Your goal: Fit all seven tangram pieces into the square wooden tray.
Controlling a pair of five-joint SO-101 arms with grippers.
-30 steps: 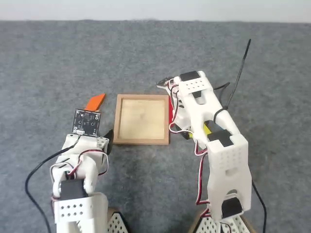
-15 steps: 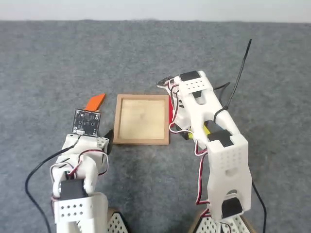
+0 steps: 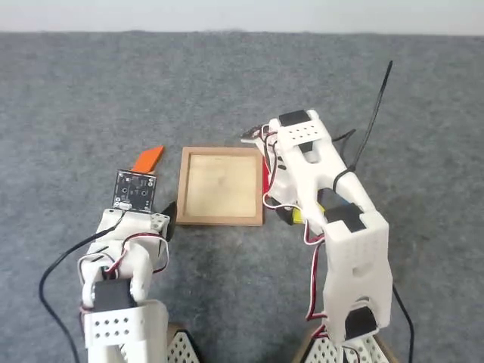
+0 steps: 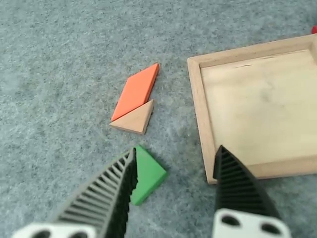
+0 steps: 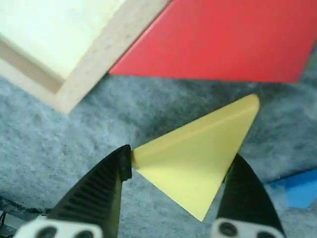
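Observation:
The square wooden tray (image 3: 219, 187) lies empty in the middle of the mat. My right gripper (image 5: 178, 163) is just off the tray's near right corner (image 5: 94, 54), shut on a yellow triangle (image 5: 198, 148), which also peeks out under the arm (image 3: 296, 215). A red piece (image 5: 223, 39) lies along the tray's right side. My left gripper (image 4: 173, 168) hangs open left of the tray (image 4: 257, 106), above a green piece (image 4: 146, 173). Beyond it lie a tan triangle (image 4: 134, 119) and an orange parallelogram (image 4: 134, 90), touching each other.
A blue piece (image 5: 297, 188) lies close beside the yellow triangle. The orange parallelogram (image 3: 148, 158) sits on the grey mat left of the tray's far corner. Both arm bases stand at the near edge, and the right arm (image 3: 333, 197) covers the ground right of the tray.
The right arm has shifted slightly toward the tray's near right corner, and the yellow triangle has moved with it. The left arm has stayed still.

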